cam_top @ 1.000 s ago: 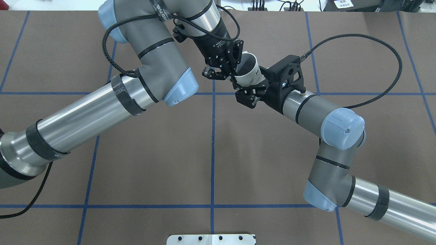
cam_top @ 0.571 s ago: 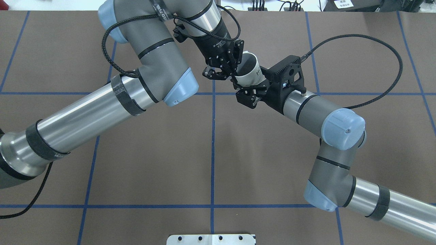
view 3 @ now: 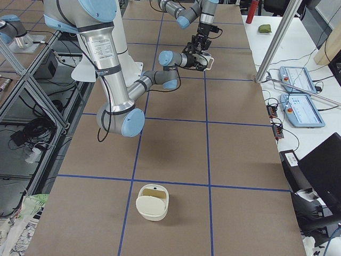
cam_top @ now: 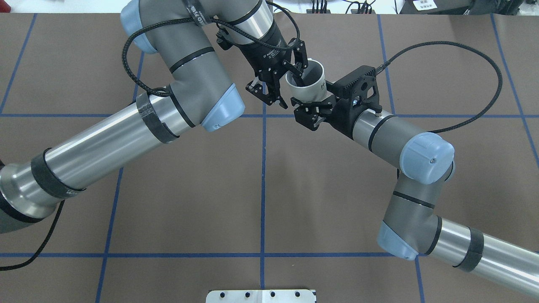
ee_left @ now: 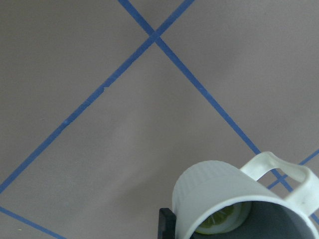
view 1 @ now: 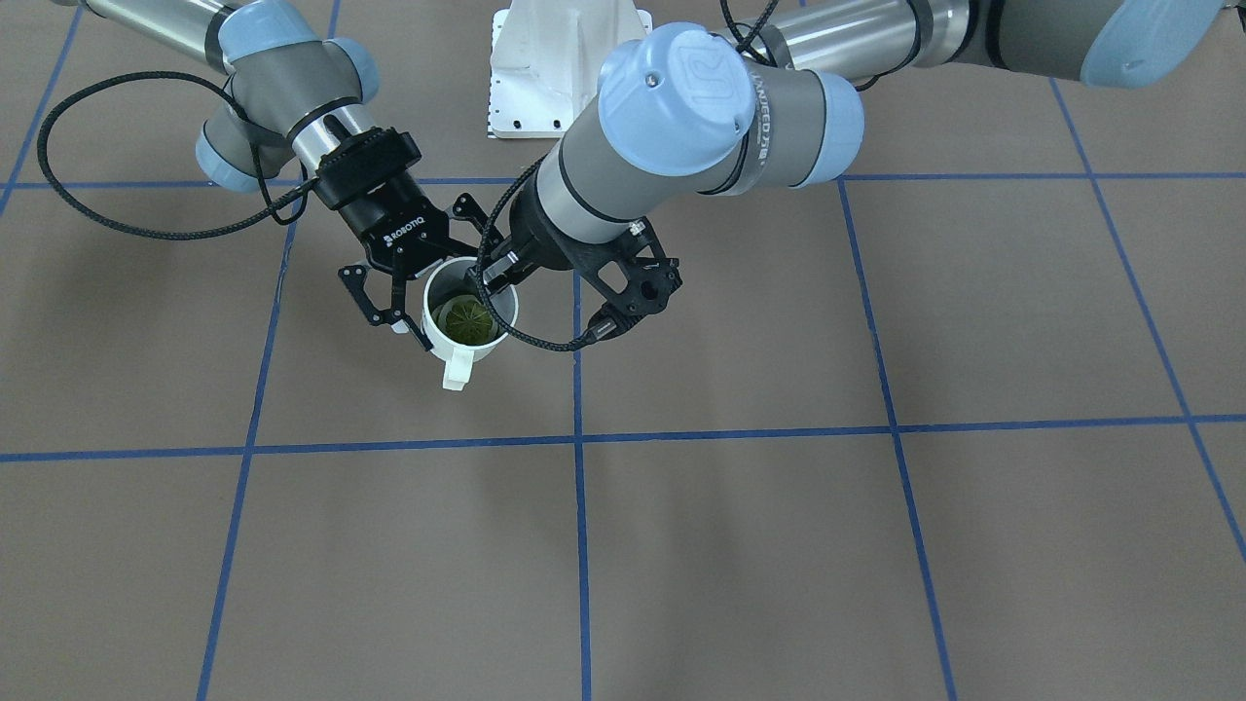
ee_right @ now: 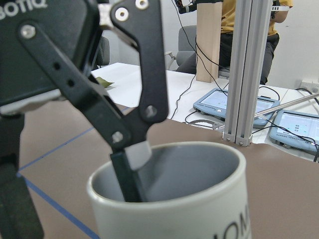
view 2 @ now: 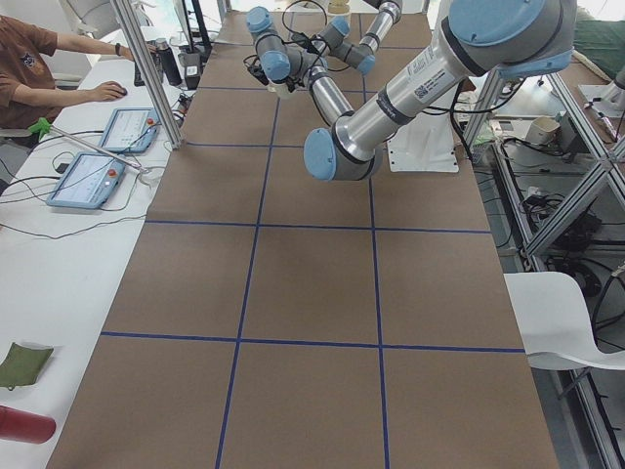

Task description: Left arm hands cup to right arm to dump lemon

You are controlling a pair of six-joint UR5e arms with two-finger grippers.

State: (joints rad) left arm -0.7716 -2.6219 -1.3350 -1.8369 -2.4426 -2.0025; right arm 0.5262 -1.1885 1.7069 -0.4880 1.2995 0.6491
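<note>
The cup (cam_top: pixel 311 90), lemon (view 1: pixel 467 316) inside, hangs toward the table's (cam_top: pixel 337 189) far edge. The right gripper (cam_top: pixel 311 96) clamps it. The left gripper (cam_top: pixel 288 89) gapes wide, one finger (ee_right: pixel 137 153) inside.

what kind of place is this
Most likely a robotics lab: a left arm and a right arm work over a table gridded with blue tape, with control tablets and a person at a side bench.
</note>
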